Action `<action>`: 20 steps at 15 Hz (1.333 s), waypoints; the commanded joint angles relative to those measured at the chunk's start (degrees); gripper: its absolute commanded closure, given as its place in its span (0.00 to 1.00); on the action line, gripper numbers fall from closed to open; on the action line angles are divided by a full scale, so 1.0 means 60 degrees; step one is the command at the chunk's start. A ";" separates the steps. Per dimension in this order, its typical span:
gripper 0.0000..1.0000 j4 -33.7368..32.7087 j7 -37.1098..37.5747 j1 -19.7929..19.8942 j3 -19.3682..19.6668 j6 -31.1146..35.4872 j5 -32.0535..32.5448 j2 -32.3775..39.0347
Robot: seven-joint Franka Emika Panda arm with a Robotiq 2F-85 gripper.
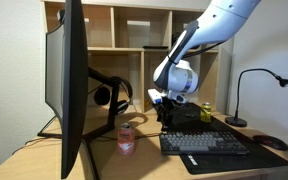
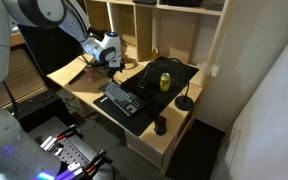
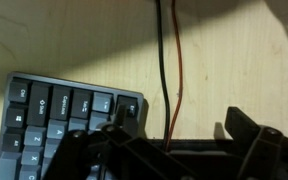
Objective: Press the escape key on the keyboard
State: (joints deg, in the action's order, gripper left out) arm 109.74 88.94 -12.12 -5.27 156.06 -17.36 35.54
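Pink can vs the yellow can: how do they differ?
Colour: the pink can is pink, the yellow can yellow-green. Support: the pink can stands on bare wood beside the monitor; the yellow can stands on the black desk mat. Both stand upright.

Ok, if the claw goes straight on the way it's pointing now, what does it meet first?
Probably the keyboard: in the wrist view one finger of the claw hangs over its corner keys, though depth is unclear.
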 commanded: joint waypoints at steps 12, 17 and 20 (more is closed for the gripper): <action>0.00 -0.0243 -0.0143 -0.0049 0.0037 0.0464 -0.0141 0.0363; 0.00 -0.0051 0.0275 -0.0260 0.0357 -0.0358 0.0073 0.0058; 0.00 -0.0126 0.0072 -0.0098 0.0184 -0.0630 -0.0010 0.0107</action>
State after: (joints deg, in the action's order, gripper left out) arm 109.07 89.63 -12.49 -4.48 154.33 -17.24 36.66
